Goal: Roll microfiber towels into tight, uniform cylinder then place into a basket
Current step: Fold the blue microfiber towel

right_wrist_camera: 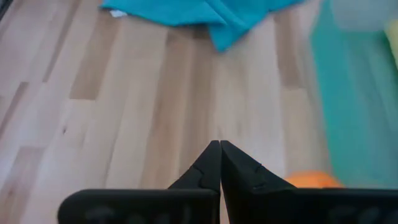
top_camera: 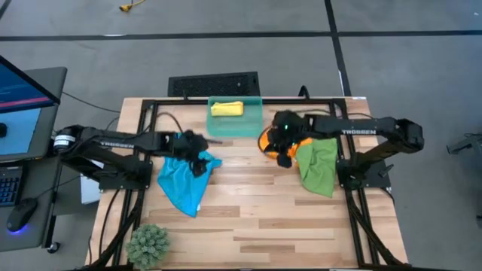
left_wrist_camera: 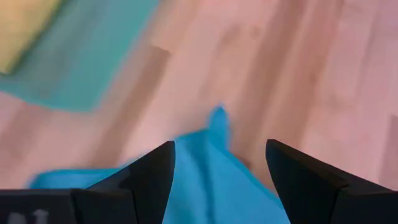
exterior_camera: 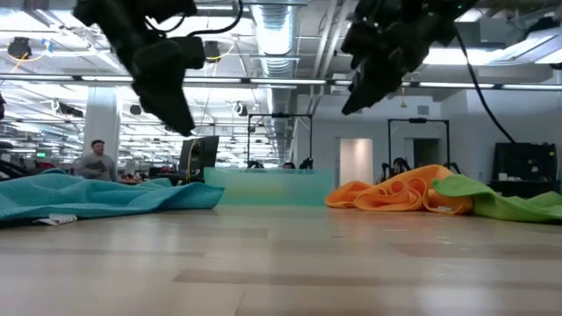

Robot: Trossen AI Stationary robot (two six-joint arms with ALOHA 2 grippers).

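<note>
Right end effector clenched, empty, above orange towel beside green towel; left end effector released over blue towel; yellow towel in basket on bench.

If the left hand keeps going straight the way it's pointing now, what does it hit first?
Most likely the blue towel: it lies right between the open left hand fingers, with bare table beyond. Depth is hard to judge; in the low view the hand hangs above the cloth.

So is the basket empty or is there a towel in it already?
Not empty. The basket holds one yellow towel, seen from above at its back end; the rest looks bare.
</note>
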